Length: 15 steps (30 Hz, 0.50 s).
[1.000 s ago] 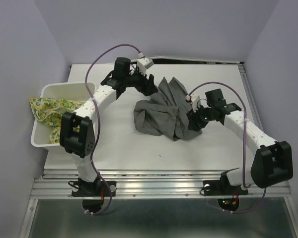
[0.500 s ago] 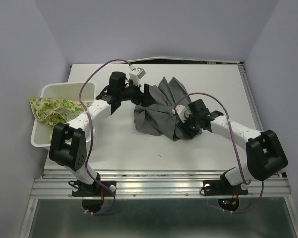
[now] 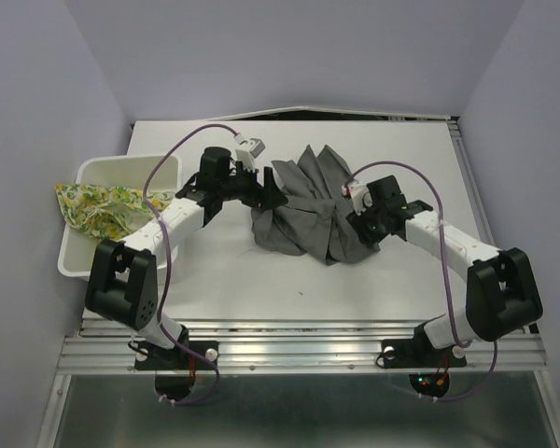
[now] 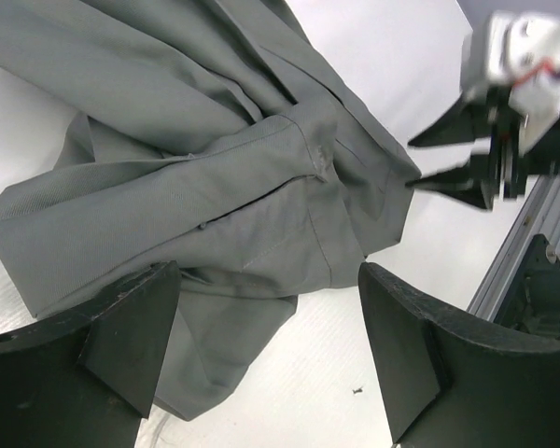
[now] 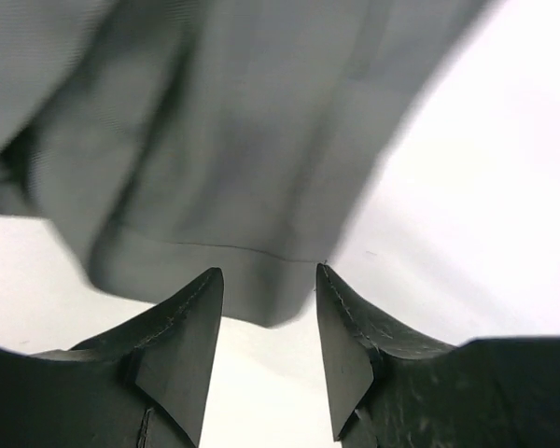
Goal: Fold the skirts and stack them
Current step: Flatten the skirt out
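The grey skirt (image 3: 308, 210) lies crumpled in the middle of the table. The lemon-print skirt (image 3: 93, 207) hangs over the left wall of the white basket (image 3: 121, 161). My left gripper (image 3: 273, 194) is wide open above the grey skirt's left edge. In the left wrist view a low corner of the grey skirt (image 4: 215, 168) reaches between the left gripper's (image 4: 271, 336) fingers, ungripped. My right gripper (image 3: 366, 227) sits at the skirt's right side, partly open. In the right wrist view a hem of the grey skirt (image 5: 233, 140) lies just past the right gripper's (image 5: 269, 291) tips, not pinched.
The basket stands at the table's left edge, close to the left arm's forearm. The right gripper (image 4: 453, 159) shows across the cloth in the left wrist view. A metal rail (image 3: 299, 341) runs along the near edge.
My left gripper came nearer and a little lower above the grey skirt's left edge, opening a little wider. My right gripper pushed left into the cloth, then drew back slightly to the right.
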### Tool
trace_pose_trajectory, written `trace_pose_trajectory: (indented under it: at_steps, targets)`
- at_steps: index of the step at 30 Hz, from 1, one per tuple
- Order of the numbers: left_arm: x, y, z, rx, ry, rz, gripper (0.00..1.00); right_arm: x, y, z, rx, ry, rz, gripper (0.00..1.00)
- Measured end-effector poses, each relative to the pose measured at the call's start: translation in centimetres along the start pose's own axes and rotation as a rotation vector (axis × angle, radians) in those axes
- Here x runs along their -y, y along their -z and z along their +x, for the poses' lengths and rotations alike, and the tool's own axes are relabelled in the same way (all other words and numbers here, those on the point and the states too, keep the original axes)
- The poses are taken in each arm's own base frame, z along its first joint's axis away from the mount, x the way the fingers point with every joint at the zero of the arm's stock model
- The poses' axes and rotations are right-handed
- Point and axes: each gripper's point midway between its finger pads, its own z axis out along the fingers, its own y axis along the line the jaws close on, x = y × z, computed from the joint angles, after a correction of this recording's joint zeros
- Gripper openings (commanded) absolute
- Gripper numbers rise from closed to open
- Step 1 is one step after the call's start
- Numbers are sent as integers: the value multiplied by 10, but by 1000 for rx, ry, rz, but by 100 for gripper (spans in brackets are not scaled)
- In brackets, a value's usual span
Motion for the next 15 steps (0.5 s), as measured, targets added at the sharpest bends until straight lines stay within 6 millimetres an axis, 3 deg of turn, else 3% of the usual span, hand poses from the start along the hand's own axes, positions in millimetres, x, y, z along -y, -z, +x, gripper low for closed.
trace_pose_trajectory:
  at_steps: [3,5,14,15]
  targets:
    - [2,4,3,3,-1,-4,88,29,7,-1,3,-87,66,50]
    - [1,4,3,7,-4,-6,88,38,8,4,-6,-125,87,50]
    - [-3,4,3,15,-16,-26,89,17,-11,26,-109,-179,-7,48]
    - [-3,4,2,17,-22,-29,89,16,-12,26,-112,-181,-15,39]
